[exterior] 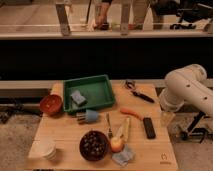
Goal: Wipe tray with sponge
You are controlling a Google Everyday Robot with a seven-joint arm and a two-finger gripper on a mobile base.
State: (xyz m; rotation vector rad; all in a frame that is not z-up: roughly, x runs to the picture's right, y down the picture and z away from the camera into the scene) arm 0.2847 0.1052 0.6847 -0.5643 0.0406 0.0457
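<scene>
At table's far side, left of centre: green tray (99,96), rectangular, lying flat on the wooden table (65,134).
Sponge: grey-blue sponge (77,97) lying inside the tray, in its left half, touching the tray floor.
Gripper: gripper (167,118) hanging at the table's right edge, well apart from tray and sponge, holding nothing that I can see.
Gripper state: wide or narrow, cannot tell.
Arm: white robot arm (186,90), bulky, reaching in from the right, above the table's right edge.
Beside tray, left: red bowl (51,104), upright, at the table's left edge.
Beside tray, front: blue cup (90,116), lying on its side, just in front of the tray's near rim.
Beside tray, right: black-handled tool (141,95), near the far right corner; kind not clear.
Centre: fork (108,126); orange carrot (131,113); pale yellow long item (126,128), kind not clear.
Right of centre: black bar-shaped object (149,127), flat, just beside the gripper.
Near edge: dark bowl (93,145) with dark contents; apple (117,145) touching its right side; grey-blue crumpled piece (123,156) in front of the apple.
Near left corner: white cup (48,148), upright.
</scene>
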